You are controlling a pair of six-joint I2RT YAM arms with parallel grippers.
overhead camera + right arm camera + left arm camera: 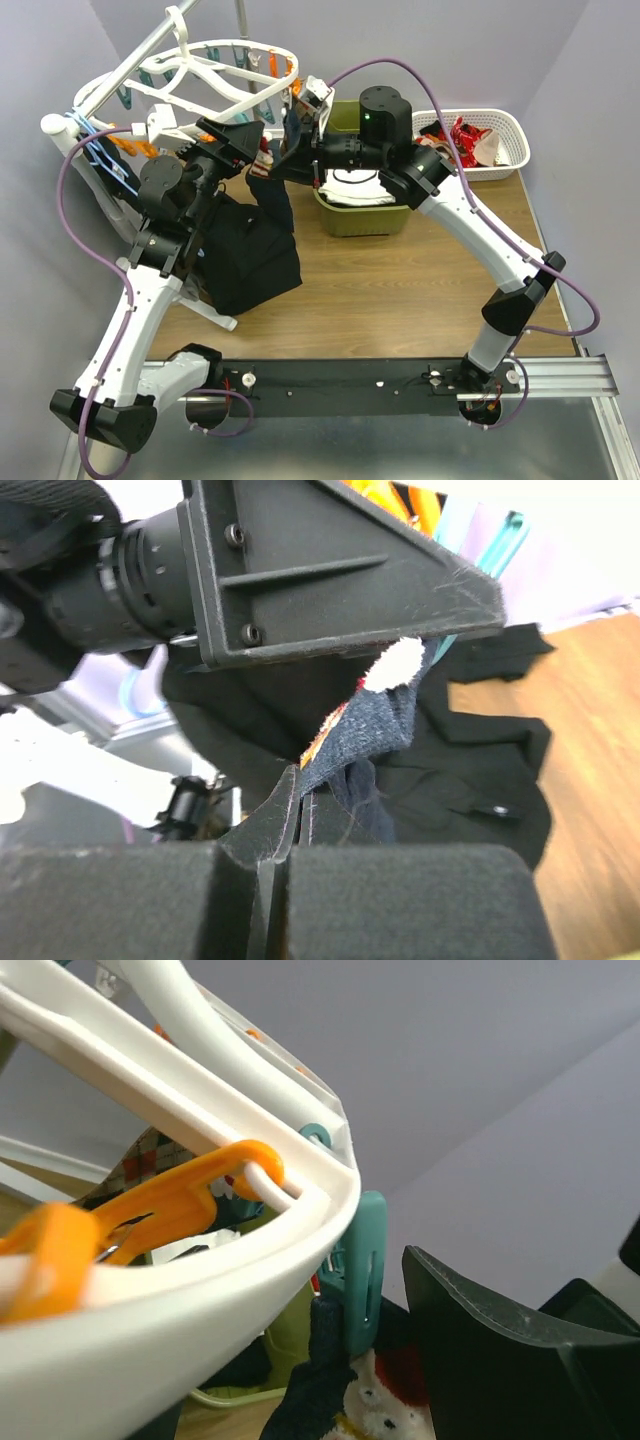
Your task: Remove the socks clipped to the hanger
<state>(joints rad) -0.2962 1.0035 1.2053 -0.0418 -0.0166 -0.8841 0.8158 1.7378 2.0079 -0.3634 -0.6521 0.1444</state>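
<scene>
The white oval hanger (215,70) hangs at the back left; its rim (200,1290) fills the left wrist view. A teal clip (362,1270) on it grips a dark sock (325,1390) with a white and red pattern. My left gripper (243,140) is open at this clip, with one finger (500,1350) just right of it; the other finger is mostly hidden behind the rim. My right gripper (300,802) is shut on the lower part of the same dark sock (385,720), which hangs below the hanger (282,195).
A large black garment (245,250) lies under the hanger. A green bin (340,222) with folded white cloth stands in the middle. A white mesh basket (510,130) holding red socks stands at the back right. Orange clips (170,1205) hang on the frame.
</scene>
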